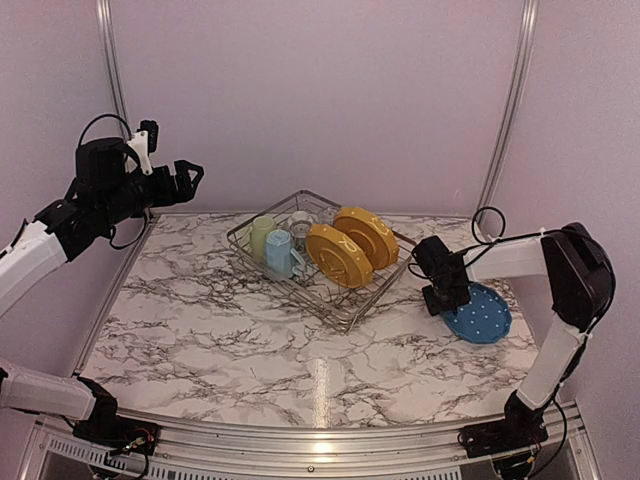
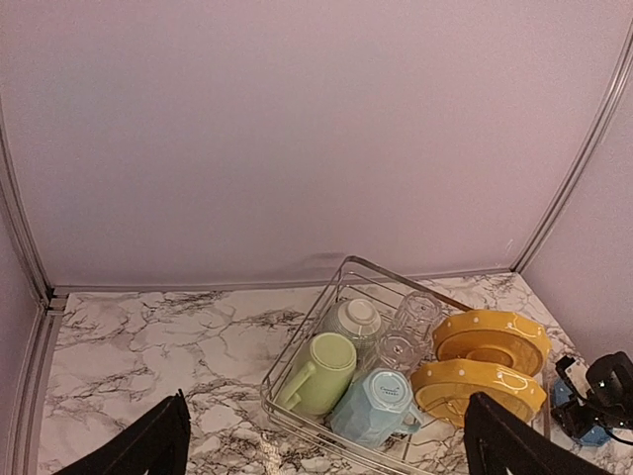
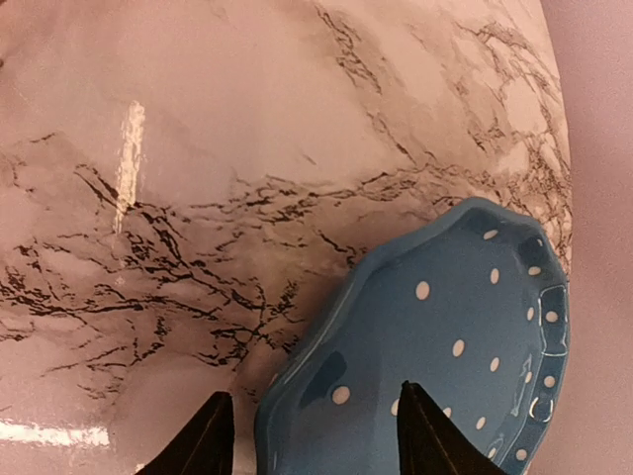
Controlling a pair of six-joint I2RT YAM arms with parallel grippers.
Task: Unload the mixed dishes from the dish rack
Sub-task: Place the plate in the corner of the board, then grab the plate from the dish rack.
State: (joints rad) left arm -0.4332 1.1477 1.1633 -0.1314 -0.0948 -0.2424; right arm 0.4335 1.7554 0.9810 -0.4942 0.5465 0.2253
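The dish rack (image 1: 288,283), a silver wire basket, stands at the back middle of the marble table. In it are two yellow-orange plates (image 1: 340,255) (image 1: 367,235) on edge, a light blue mug (image 1: 280,253), a pale green cup (image 1: 261,236) and a clear glass (image 1: 300,222). The left wrist view also shows a white bowl (image 2: 354,319) upside down behind the cup (image 2: 321,371). A blue dotted plate (image 3: 465,327) lies on the table right of the rack. My right gripper (image 3: 312,435) is open astride its near rim. My left gripper (image 1: 190,172) hangs open high at the far left.
Pale walls with metal corner posts (image 1: 505,110) close the table at the back and sides. The blue plate (image 1: 480,313) lies close to the right wall. Bare marble (image 1: 250,350) stretches in front of the rack.
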